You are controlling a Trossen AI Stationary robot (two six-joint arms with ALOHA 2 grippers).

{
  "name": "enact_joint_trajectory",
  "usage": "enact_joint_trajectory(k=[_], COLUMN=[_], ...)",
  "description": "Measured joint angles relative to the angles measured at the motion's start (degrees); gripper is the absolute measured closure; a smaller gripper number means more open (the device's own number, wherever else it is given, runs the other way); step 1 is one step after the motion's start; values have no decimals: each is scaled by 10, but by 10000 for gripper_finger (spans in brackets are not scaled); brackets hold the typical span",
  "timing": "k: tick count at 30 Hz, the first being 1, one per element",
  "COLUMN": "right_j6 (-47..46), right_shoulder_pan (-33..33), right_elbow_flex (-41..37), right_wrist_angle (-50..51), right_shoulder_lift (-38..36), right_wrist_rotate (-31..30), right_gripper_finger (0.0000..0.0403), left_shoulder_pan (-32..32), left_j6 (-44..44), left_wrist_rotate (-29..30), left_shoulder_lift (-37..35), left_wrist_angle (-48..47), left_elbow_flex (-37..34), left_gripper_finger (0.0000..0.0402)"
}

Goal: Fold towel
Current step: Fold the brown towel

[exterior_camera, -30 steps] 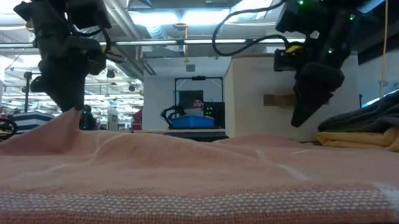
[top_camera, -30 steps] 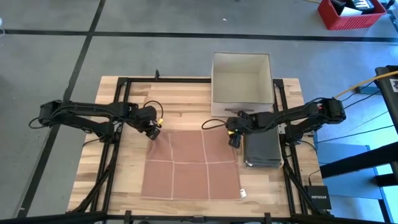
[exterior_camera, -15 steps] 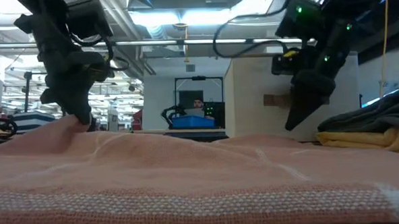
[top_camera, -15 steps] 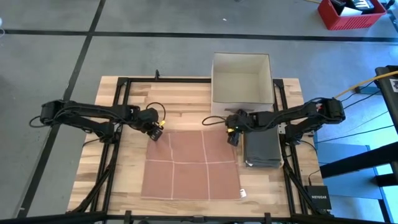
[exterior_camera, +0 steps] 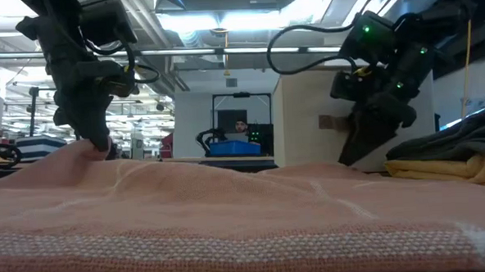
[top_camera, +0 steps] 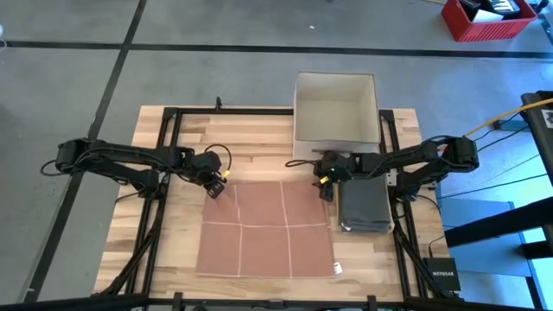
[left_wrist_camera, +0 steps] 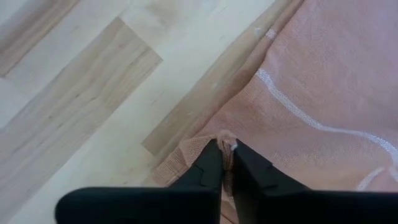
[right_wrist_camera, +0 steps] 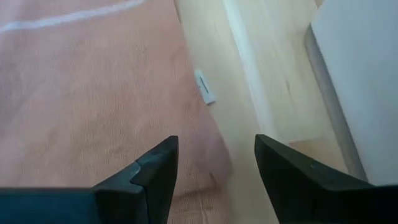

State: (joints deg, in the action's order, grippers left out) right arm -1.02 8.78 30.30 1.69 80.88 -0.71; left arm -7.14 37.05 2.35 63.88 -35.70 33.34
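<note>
Already the left gripper (left_wrist_camera: pixel 225 163) pinches only a sliver of the towel (top_camera: pixel 266 227), spread mid-bench, at its far-left corner, which may slip out on lifting; the right gripper (right_wrist_camera: pixel 214 163), spread above the far-right corner, may close on wood.

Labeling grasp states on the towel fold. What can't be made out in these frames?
- Low view: the right gripper tips sink behind the towel; contact unclear.
- Left wrist view: the towel corner pinched by the left gripper is mostly hidden between its fingers.
- High view: contents of the white box are too small to tell.
- Right wrist view: that box is cut off by the frame edge.
</note>
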Motion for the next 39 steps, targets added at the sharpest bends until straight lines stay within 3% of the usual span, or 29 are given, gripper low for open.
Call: enact_joint_trajectory(k=[12,26,32,39], right_j6=[-1,15,6,-1], right_shoulder_pan=[-1,-1,-2,-2], right_elbow_flex=[0,1,21,88], right_wrist_angle=[-15,2,69,219], right_shoulder_lift=[34,13,-36,-107], right_wrist_rotate=[38,41,13,10], right_gripper_finger=[201,389,368,390], left_shoulder_pan=[0,0,0,17], left_j6=[-4,-18,-79,-122], left_wrist_rotate=[13,14,35,75], left_shoulder_lift=[0,0,-7,-60], left_wrist_angle=[5,4,3,-9], left_elbow_flex=[0,0,2,42], left_gripper_finger=[385,384,394,395])
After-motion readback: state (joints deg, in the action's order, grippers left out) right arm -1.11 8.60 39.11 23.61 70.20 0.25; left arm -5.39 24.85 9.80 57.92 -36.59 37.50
